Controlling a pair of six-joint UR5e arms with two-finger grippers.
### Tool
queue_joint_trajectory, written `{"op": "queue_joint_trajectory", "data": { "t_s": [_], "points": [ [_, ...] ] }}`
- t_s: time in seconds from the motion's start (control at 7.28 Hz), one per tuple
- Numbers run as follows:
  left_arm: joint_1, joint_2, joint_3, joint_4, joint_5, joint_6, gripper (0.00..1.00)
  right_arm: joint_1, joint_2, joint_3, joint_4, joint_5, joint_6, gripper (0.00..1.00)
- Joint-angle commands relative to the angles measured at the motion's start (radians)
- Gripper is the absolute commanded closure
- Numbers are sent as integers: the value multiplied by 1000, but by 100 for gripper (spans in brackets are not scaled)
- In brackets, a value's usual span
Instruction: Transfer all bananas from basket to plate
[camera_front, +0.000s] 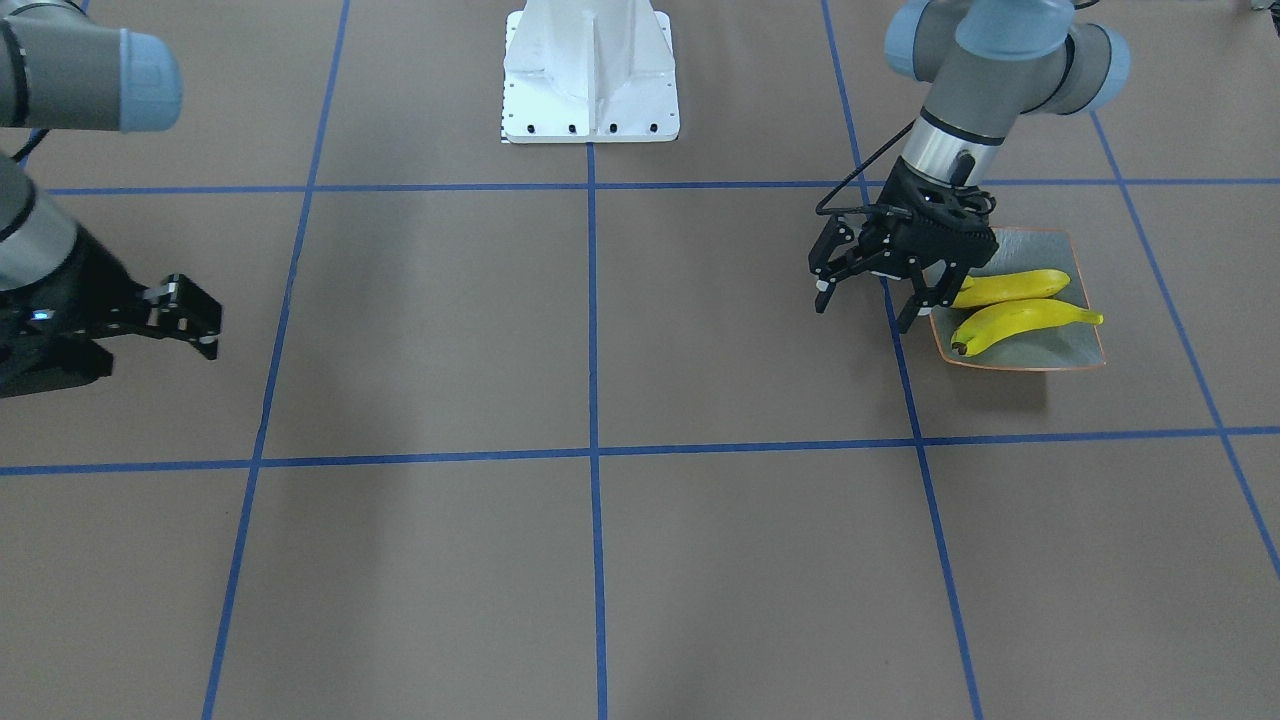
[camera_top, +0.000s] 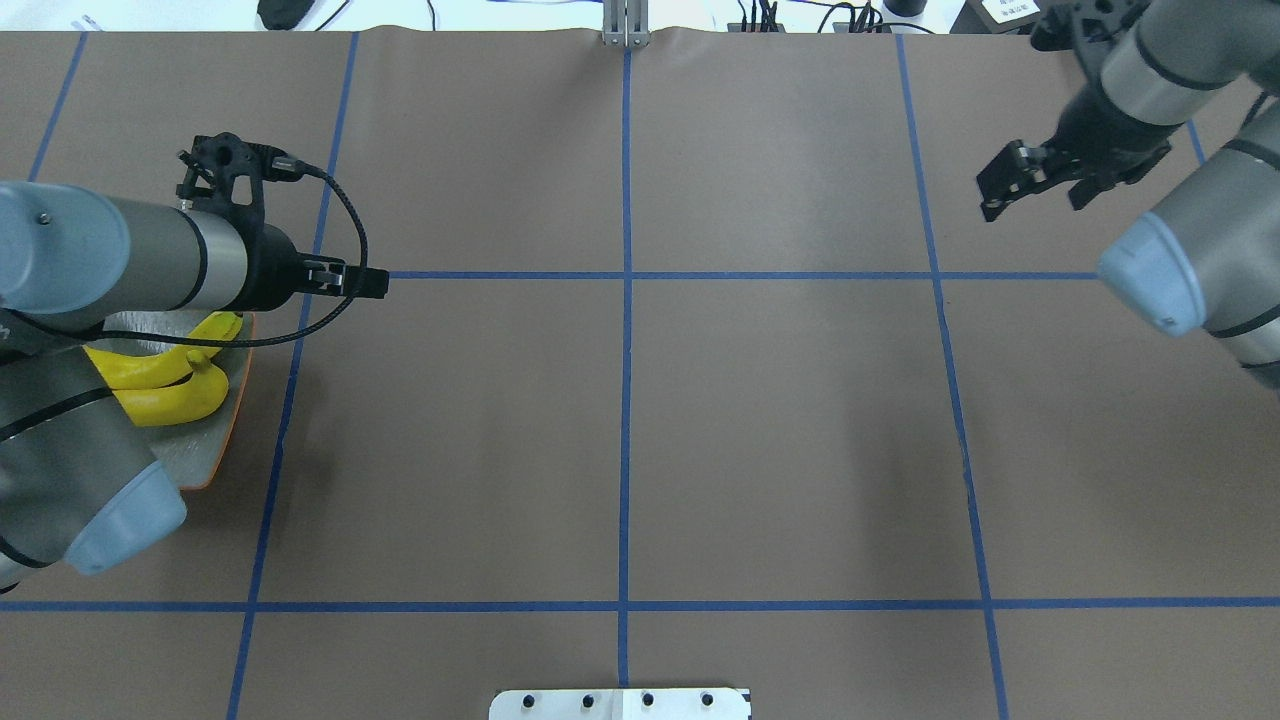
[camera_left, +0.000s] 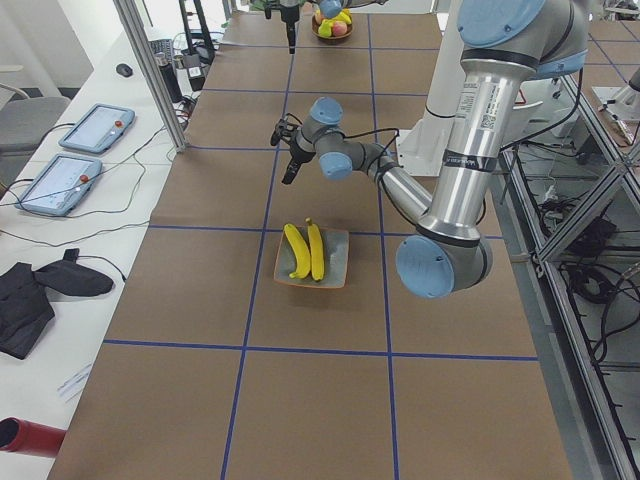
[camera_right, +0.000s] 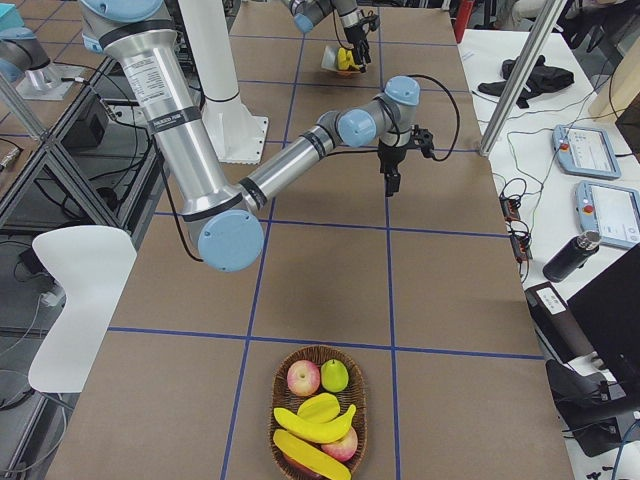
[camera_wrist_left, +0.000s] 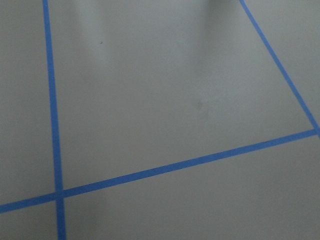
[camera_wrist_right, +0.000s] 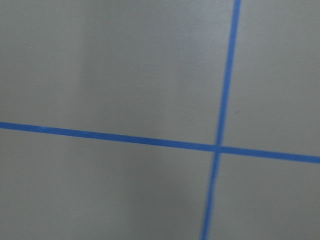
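- On the plate (camera_front: 1075, 345): two bananas (camera_front: 1020, 320); well apart from it, two more in the basket (camera_right: 318, 349).
- Beside the plate: left gripper (camera_front: 865, 312) spread, empty; right gripper (camera_top: 1035, 198), far from it, spread too.
- Probably halfway; next, fetch from basket.

Brown surface (camera_front: 700, 330), ruled into squares by blue tape lines (camera_front: 592, 330). Resting directly on it: plate (camera_front: 1060, 346) at the robot's left end, basket (camera_right: 318, 349) at the right end, white robot base (camera_front: 590, 75) mid-edge.
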Motion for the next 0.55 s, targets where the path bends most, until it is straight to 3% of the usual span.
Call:
{"op": "queue_joint_trajectory", "data": {
  "t_s": [0.0, 0.27, 0.41],
  "points": [
    [2, -41, 40, -1, -15, -43, 0, 140, -80, -27, -74, -55, -304, 0],
    [4, -44, 40, -1, -15, -58, 0, 238, -100, -27, -222, -150, -568, 0],
    [8, -44, 46, -1, -15, -58, 0, 298, -159, -35, -224, -166, -708, 0]
  ]
}}
